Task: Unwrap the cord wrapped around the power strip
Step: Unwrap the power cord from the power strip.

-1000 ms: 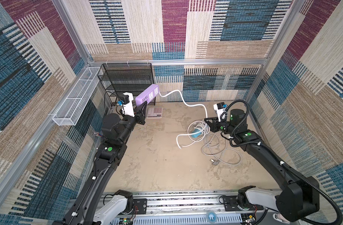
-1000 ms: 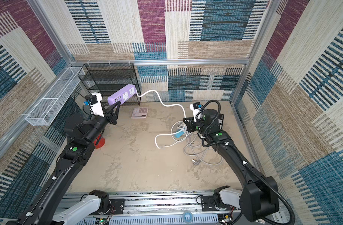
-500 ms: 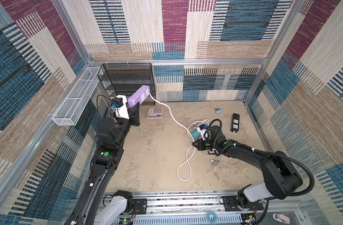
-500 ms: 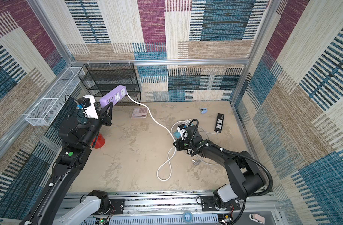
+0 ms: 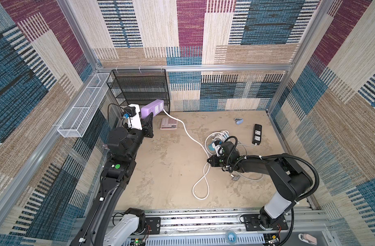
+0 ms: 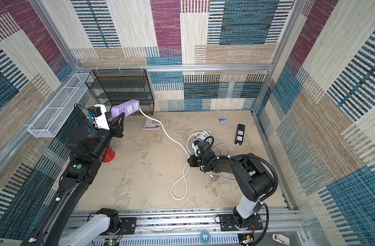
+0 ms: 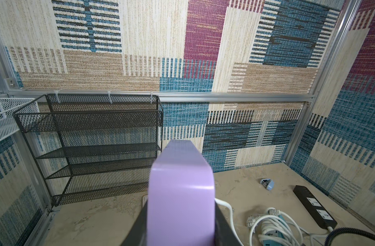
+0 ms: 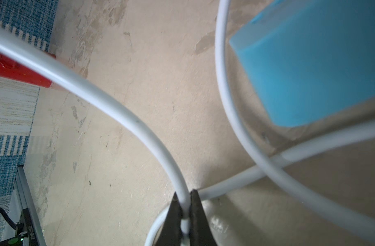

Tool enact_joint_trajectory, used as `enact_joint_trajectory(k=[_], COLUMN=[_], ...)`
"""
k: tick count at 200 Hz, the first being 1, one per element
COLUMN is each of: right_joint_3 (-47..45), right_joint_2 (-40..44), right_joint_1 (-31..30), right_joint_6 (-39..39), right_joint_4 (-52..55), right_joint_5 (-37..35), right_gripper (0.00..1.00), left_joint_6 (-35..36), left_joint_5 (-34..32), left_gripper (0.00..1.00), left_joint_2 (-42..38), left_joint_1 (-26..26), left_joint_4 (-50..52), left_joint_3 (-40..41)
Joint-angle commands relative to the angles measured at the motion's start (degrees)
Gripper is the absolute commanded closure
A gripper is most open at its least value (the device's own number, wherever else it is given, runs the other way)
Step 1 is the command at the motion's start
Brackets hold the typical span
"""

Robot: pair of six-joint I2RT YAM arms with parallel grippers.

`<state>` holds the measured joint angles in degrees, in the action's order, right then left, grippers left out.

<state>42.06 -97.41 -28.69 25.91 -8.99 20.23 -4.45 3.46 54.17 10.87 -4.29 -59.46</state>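
Observation:
My left gripper is shut on one end of the purple power strip, holding it in the air in front of the black rack. In the left wrist view the power strip fills the space between my dark fingers. Its white cord leaves the far end, slants down across the floor and passes through my right gripper, which is shut on it low over the floor. Beyond that grip the cord lies in a figure-eight loop. The right wrist view shows the cord pinched between the fingertips of the right gripper.
A black mesh rack and a white wire basket stand at the back left. A pink calculator, a blue strip with bundled white cable, a black power strip, a small blue stapler and a red object are on the floor.
My right gripper has come down and forward from the back with the cord in it. My left gripper has kept the purple strip in front of the rack, and the cord now runs straighter.

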Motion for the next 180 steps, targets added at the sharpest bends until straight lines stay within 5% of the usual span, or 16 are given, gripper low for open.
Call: enact_joint_trajectory(k=[1, 24, 112, 180], right_joint_3=[0.91, 0.92, 6.31, 16.8], right_joint_2=[-0.98, -0.64, 6.62, 15.54], right_joint_1=[-0.56, -1.15, -1.27, -1.2], right_joint_6=[0.71, -0.15, -7.73, -21.72], right_joint_4=[-1.11, -1.67, 3.6, 10.9], right_joint_5=[-1.77, -1.22, -3.36, -9.54], right_gripper=[1.0, 1.0, 0.01, 0.02], left_joint_6=[-1.42, -2.03, -3.68, -4.29], left_joint_5=[0.54, 2.36, 7.32, 11.66], left_gripper=[1.0, 1.0, 1.0, 1.0], left_joint_2=[0.57, 1.61, 5.01, 6.7], left_joint_1=[-0.24, -0.24, -0.24, -0.24], left_joint_4=[-6.1, -5.73, -4.29, -2.45], left_joint_3=[-0.81, -1.39, -3.37, -5.74])
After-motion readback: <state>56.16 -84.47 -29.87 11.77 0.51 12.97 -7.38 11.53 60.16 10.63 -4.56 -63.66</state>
